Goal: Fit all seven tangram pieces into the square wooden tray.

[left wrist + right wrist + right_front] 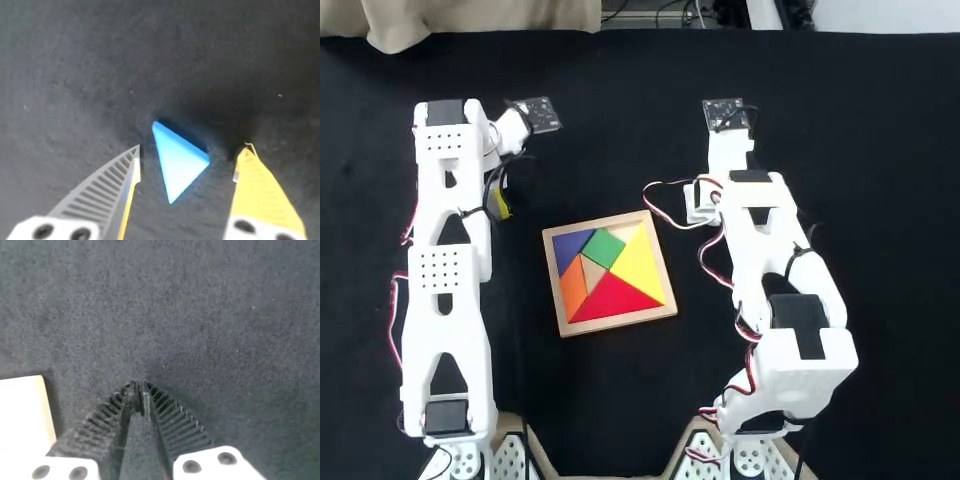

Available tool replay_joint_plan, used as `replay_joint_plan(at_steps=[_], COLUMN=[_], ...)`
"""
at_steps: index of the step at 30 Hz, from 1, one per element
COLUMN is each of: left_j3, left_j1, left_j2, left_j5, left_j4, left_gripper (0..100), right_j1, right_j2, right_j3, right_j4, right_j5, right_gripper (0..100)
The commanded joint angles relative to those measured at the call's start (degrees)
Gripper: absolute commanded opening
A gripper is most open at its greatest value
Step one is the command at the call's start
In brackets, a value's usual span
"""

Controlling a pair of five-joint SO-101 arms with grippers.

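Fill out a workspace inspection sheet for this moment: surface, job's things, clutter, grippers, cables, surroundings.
Surface: black cloth over the table.
Job's things: wooden tray holds five coloured pieces; a light blue triangle lies flat on the cloth outside it.
Clutter: nothing seen.
Grippers: left gripper is open, with its fingers either side of the triangle and not touching it; right gripper is shut and empty above bare cloth.
Cables: red and white wires run along both arms, and none lies across the tray.
Surroundings: beige fabric and dark cords beyond the far edge.
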Motion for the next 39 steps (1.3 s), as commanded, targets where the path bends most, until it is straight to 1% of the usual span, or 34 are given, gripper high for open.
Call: replay_joint_plan(at_steps=[1, 7, 9, 14, 16, 22, 26, 28, 32, 35, 39], left_j3=[-2.59, -2.15, -2.15, -2.07, -2.07, -2.07, -2.33, -2.68, -0.92, 3.74, 18.51], left_j1=[-0.84, -0.84, -0.75, -0.31, -0.13, 0.13, 0.92, 1.54, 3.82, 6.46, 10.24], left_j2=[-0.62, -0.26, -0.26, -0.26, -0.26, -0.26, -0.88, -1.32, -7.03, -14.07, -26.90], left_j5=[5.27, 5.80, 6.33, 6.33, 6.33, 6.33, 6.86, 9.85, 14.07, 16.97, 17.76], left_j4=[0.09, 0.44, 0.53, 1.76, 1.76, 2.37, 3.52, 3.60, 3.69, 3.78, 3.78], left_gripper=[30, 30, 28, 12, 8, 12, 12, 12, 12, 12, 12], right_j1=[-1.05, -1.05, -1.05, -1.05, -1.05, -1.05, -1.05, -1.05, -0.97, -0.97, -0.79], right_j2=[-0.48, -0.22, -0.13, -0.13, -0.13, -0.22, -0.31, -0.31, -0.40, -0.48, -0.48], right_j3=[-3.21, -3.21, -3.21, -3.21, -3.21, -3.21, -3.30, -3.38, -3.38, -3.38, -3.38], right_j4=[-0.53, -0.53, -0.53, -0.53, -0.53, -0.53, -0.53, -0.53, -0.44, -0.44, -0.44], right_j5=[0.26, 0.26, 0.26, 0.26, 0.26, 0.26, 0.26, 0.26, 0.26, 0.26, 0.26], right_gripper=[1.5, 1.5, 1.5, 1.5, 1.5, 1.5, 1.5, 1.5, 1.5, 1.5, 1.5])
